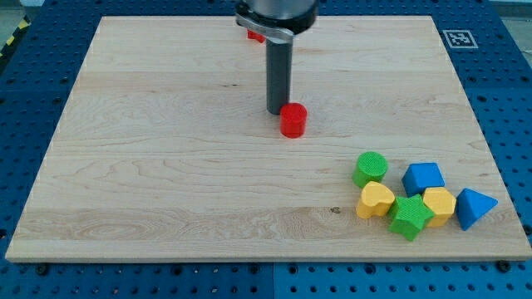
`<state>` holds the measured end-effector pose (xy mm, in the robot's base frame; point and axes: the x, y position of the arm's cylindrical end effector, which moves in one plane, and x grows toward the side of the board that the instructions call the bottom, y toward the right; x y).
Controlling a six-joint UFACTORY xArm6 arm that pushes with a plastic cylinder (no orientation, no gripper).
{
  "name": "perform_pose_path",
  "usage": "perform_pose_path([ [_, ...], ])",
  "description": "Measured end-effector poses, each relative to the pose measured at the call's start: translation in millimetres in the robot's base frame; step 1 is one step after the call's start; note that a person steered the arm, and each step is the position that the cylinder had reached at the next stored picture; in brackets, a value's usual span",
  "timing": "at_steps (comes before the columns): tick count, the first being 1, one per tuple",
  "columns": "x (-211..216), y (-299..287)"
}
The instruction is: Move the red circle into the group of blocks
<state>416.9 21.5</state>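
Nearest the view's bottom right, our target group: green star, yellow heart, yellow hexagon, green cylinder, two blue blocks.
Farther up, mid-board, my tip touches the red circle from its upper left; no gripper, so nothing is gripped. We should push diagonally, staying centred behind it.

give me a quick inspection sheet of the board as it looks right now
surface: wooden board on a blue perforated table.
job's things: red circle near the board's middle; group at the view's bottom right: green circle, blue pentagon-like block, yellow heart, green star, yellow hexagon, blue triangle.
clutter: another red block at the view's top, mostly hidden behind the arm; shape unclear.
grippers: none fitted; my tip sits just left of the red circle, touching or nearly so.
cables: nothing seen.
surroundings: a printed marker tag at the view's top right.
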Motion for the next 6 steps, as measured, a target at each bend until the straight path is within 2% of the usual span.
perform_pose_path([
  [3, 70, 52],
  [5, 82, 78],
  [6, 88, 59],
])
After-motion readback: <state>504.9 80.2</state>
